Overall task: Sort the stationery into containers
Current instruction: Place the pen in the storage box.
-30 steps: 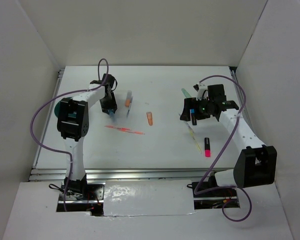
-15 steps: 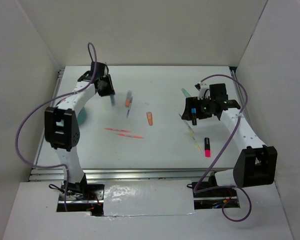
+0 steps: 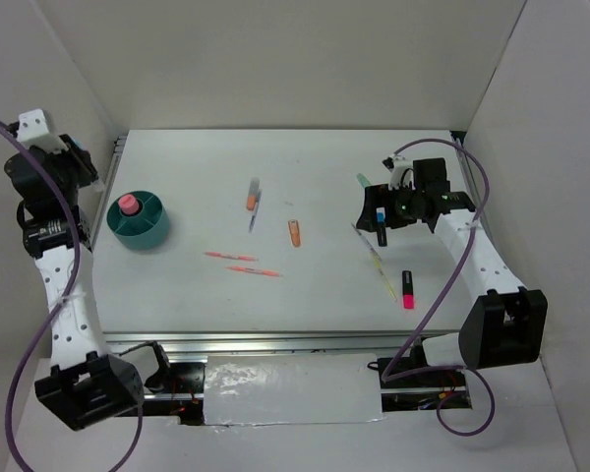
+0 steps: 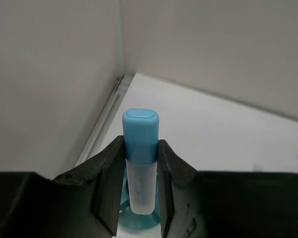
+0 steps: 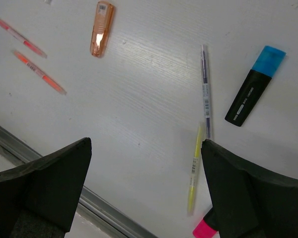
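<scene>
My left gripper [image 4: 140, 145] is shut on a blue-capped translucent marker [image 4: 140, 130], held upright. The teal tub [image 4: 139, 220] shows just below it. In the top view the left gripper [image 3: 77, 165] is raised at the far left, beside the teal tub [image 3: 152, 228], which holds a pink-capped tube [image 3: 128, 204]. My right gripper [image 5: 145, 144] is open and empty above the table, over a yellow pen [image 5: 193, 173] and a clear pen [image 5: 205, 89]. A black highlighter with a blue cap [image 5: 253, 94] lies close by.
An orange marker [image 3: 294, 233], two thin orange-pink pens [image 3: 244, 263], an orange and a grey pen [image 3: 253, 200], a green pen [image 3: 364, 182] and a pink-tipped highlighter [image 3: 408, 288] lie on the table. White walls enclose the left, back and right.
My left arm has swung from the table's middle-left out to the far left and risen, carrying the blue-capped marker; the tub is now uncovered. The right arm has barely moved.
</scene>
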`<state>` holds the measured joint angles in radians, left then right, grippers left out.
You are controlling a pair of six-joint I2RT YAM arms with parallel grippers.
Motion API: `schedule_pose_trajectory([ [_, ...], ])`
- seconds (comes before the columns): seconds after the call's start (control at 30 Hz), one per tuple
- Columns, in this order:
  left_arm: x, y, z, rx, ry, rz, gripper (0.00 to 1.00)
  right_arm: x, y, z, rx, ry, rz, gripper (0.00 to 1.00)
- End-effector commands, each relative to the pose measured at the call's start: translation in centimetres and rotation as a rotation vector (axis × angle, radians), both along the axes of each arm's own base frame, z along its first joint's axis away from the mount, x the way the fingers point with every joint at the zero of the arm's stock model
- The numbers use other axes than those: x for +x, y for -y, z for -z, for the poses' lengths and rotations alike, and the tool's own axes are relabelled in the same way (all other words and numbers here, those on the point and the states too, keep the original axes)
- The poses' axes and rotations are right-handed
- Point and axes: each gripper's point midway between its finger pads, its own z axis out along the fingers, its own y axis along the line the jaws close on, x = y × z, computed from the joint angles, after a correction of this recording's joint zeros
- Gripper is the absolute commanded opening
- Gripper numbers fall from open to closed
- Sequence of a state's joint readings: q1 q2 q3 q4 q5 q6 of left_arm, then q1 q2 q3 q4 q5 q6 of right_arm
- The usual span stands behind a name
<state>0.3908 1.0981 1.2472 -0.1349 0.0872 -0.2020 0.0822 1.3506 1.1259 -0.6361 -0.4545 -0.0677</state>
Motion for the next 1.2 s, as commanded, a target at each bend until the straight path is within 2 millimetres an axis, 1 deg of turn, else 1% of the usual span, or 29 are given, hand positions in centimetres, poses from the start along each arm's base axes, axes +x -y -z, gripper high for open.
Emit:
schedule_pose_trajectory([
  [0.0,0.5,-1.6,6.8,-0.015,-0.135,0.037,0.00,0.9,-1.1,-1.2,0.031,0.042,-0.027,0.97],
  [0.03,0.5,-2.3,6.9,0.000,-0.116,0.022,0.00,1.0,-1.2,-1.1,0.035,0.042,-0.029,0.97],
  [0.07,0.4,-2.9,8.4,-0.004,-0.136,-0.003,0.00,1.2,-1.3,-0.8,0.037,0.043,-0.032,0.97],
  [0.1,0.4,-3.5,9.0,-0.010,-0.138,-0.023,0.00,1.2,-1.5,-0.7,0.039,0.041,-0.033,0.97],
  [0.13,0.8,-4.1,9.5,-0.008,-0.128,-0.032,0.00,1.3,-1.4,-0.5,0.040,0.038,-0.033,0.97],
  [0.17,0.9,-4.2,10.6,-0.020,-0.139,-0.024,0.00,1.4,-1.6,-0.2,0.041,0.030,-0.036,0.97],
  [0.23,1.5,-4.8,12.1,-0.044,-0.148,-0.018,0.00,1.5,-1.5,-0.1,0.041,0.029,-0.035,0.97],
  [0.27,1.8,-4.9,12.1,-0.053,-0.128,-0.013,0.00,1.6,-1.5,0.1,0.041,0.024,-0.037,0.97],
  [0.3,2.2,-5.1,12.7,-0.066,-0.128,0.001,0.00,1.7,-1.4,0.2,0.039,0.026,-0.035,0.97],
  [0.33,2.5,-5.2,12.8,-0.078,-0.118,0.006,0.00,1.6,-1.3,0.4,0.038,0.023,-0.033,0.97],
  [0.37,2.9,-5.5,12.4,-0.072,-0.089,0.005,0.00,1.7,-1.3,0.5,0.039,0.025,-0.035,0.97],
  [0.4,3.4,-5.8,13.2,-0.087,-0.098,0.001,0.00,1.7,-1.2,0.5,0.040,0.025,-0.033,0.97],
  [0.43,3.8,-6.2,13.0,-0.097,-0.088,-0.005,0.00,1.7,-1.2,0.8,0.041,0.019,-0.030,0.97],
  [0.47,4.3,-6.6,13.7,-0.107,-0.094,-0.012,0.00,1.6,-1.3,0.8,0.050,0.022,-0.035,0.97],
  [0.6,5.5,-7.6,14.1,-0.087,-0.085,-0.019,0.00,1.5,-1.2,1.1,0.059,0.024,-0.039,0.97],
  [0.63,5.9,-7.8,14.8,-0.090,-0.097,-0.018,0.00,1.5,-1.2,1.2,0.059,0.019,-0.040,0.97],
  [0.67,6.1,-8.1,14.9,-0.093,-0.098,-0.029,0.01,1.6,-1.1,1.2,0.058,0.019,-0.042,0.97],
  [0.77,6.6,-9.1,15.4,-0.099,-0.100,-0.068,0.09,1.8,-1.0,1.5,0.059,0.010,-0.038,0.97],
  [0.83,6.8,-9.6,15.9,-0.100,-0.100,-0.089,0.11,1.9,-1.0,1.6,0.058,0.009,-0.038,0.97],
  [0.87,6.9,-9.7,15.8,-0.087,-0.096,-0.088,0.12,1.9,-1.0,1.7,0.058,0.002,-0.037,0.97],
  [1.03,7.1,-10.0,17.3,-0.085,-0.116,-0.094,0.16,2.2,-0.9,1.9,0.054,-0.006,-0.030,0.97],
  [1.17,7.0,-9.9,18.4,-0.097,-0.126,-0.090,0.28,2.4,-0.6,1.9,0.043,-0.017,-0.017,0.97],
])
